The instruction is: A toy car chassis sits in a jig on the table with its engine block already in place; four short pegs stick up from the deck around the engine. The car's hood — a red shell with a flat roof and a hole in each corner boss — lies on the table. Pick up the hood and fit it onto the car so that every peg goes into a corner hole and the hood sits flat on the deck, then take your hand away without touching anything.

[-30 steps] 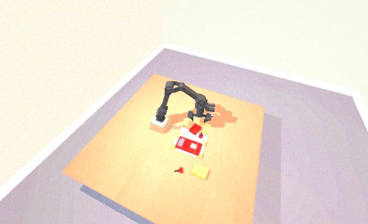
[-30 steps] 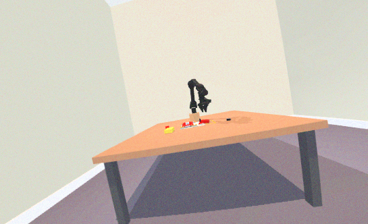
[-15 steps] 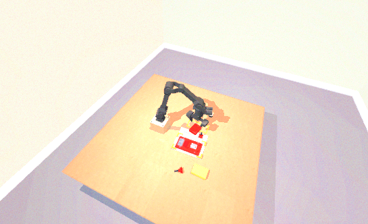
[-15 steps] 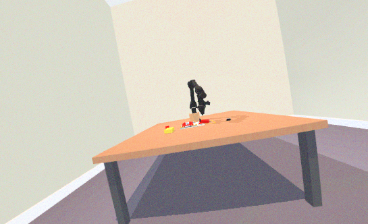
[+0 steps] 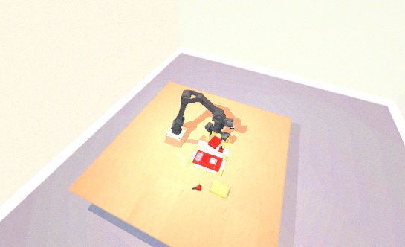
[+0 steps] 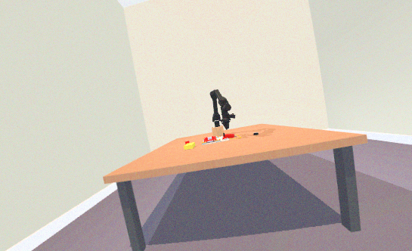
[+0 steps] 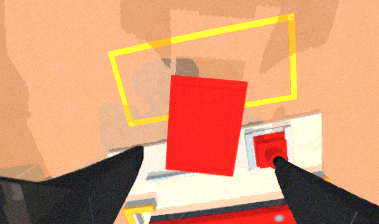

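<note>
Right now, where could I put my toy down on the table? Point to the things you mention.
Try the wood between the yellow block (image 5: 220, 189) (image 6: 189, 146) and the table's front edge. It's crowded between the gripper (image 5: 218, 132) (image 7: 210, 155) and the car (image 5: 207, 161) (image 6: 209, 140) (image 7: 225, 217), where the hood (image 5: 215, 142) (image 6: 229, 135) (image 7: 206, 126) lies.

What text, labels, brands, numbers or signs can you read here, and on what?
None can be read.
Hood: no lettering visible on its red faces.
Gripper: no readable marking.
Yellow block: too small to rule out fine print.
</note>
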`<state>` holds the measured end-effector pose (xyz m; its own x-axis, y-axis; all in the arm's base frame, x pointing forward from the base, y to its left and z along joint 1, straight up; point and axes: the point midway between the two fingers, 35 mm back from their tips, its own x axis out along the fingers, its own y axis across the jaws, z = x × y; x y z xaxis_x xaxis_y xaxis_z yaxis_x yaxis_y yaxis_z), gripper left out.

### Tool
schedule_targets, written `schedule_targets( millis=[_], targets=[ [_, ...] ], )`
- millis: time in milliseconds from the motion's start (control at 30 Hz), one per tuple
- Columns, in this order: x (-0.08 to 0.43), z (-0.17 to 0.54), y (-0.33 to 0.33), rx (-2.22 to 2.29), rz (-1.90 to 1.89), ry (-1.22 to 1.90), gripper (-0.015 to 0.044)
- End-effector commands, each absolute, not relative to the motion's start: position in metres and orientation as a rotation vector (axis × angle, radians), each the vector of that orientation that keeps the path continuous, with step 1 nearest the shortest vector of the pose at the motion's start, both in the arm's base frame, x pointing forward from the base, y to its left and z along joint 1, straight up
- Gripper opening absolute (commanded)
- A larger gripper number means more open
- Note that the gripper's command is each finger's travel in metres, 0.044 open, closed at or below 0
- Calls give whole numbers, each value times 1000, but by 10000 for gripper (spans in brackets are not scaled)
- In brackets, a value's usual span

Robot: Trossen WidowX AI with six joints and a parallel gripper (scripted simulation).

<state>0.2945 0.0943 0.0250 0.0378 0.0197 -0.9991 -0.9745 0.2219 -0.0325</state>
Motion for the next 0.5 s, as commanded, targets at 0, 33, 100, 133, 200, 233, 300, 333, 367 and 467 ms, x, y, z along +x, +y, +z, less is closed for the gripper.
schedule_targets(
  millis=[0, 33, 100, 133, 200, 233, 300, 333, 367, 467],
  targets=[
    [293, 20, 93, -1041, 1028, 1275, 440],
    [293, 19, 93, -1041, 1028, 1275, 440],
    [293, 18, 93, -1041, 1028, 1275, 440],
    [293, 18, 93, -1041, 1028, 1275, 440],
    [293, 17, 93, -1041, 1028, 1275, 440],
    [293, 16, 93, -1041, 1028, 1275, 440],
    [293, 15, 93, -1041, 1028, 1275, 440],
    [293, 14, 93, -1041, 1028, 1275, 440],
    [293, 14, 93, -1041, 1028, 1275, 440],
    [293, 12, 93, -1041, 1028, 1275, 440]
  ],
)
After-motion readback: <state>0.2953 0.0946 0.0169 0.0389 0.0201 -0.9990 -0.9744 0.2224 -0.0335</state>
